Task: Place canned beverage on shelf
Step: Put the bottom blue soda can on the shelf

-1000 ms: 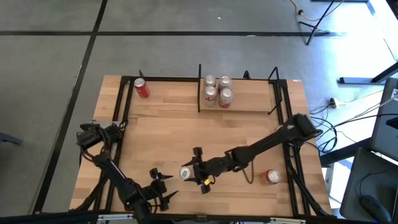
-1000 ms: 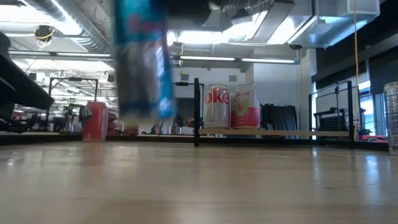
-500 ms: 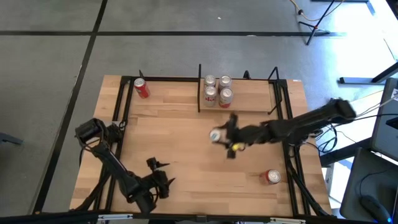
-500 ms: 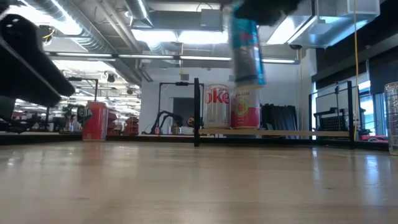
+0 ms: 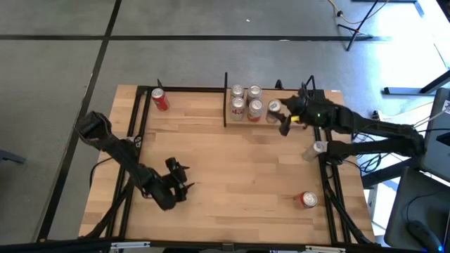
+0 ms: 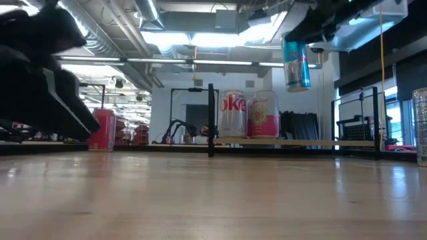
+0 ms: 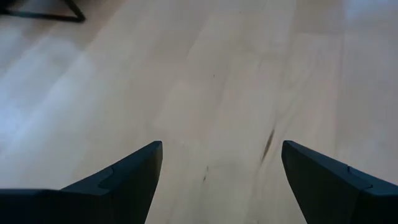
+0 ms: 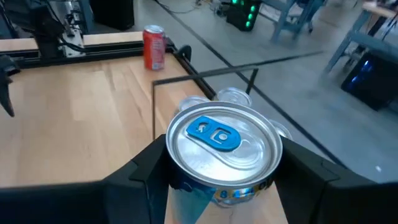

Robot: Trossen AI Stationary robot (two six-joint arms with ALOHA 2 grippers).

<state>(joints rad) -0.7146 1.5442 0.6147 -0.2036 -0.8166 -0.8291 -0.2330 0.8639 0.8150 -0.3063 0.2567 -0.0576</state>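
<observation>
High view: right gripper [image 5: 279, 114] sat over the shelf [image 5: 295, 119], pinching a blue can [image 5: 273, 107] just beside the four cans [image 5: 246, 102] standing at the shelf's left end. Left gripper [image 5: 180, 179] waited low over the table [image 5: 232, 169], fingers spread. One red can [image 5: 160, 99] stood at the far left corner, another [image 5: 308, 200] near right.

Low view: blue can hung above the shelf board, clear of it.

Right wrist: fingers [image 8: 146, 171] clamped on the can's sides.
</observation>
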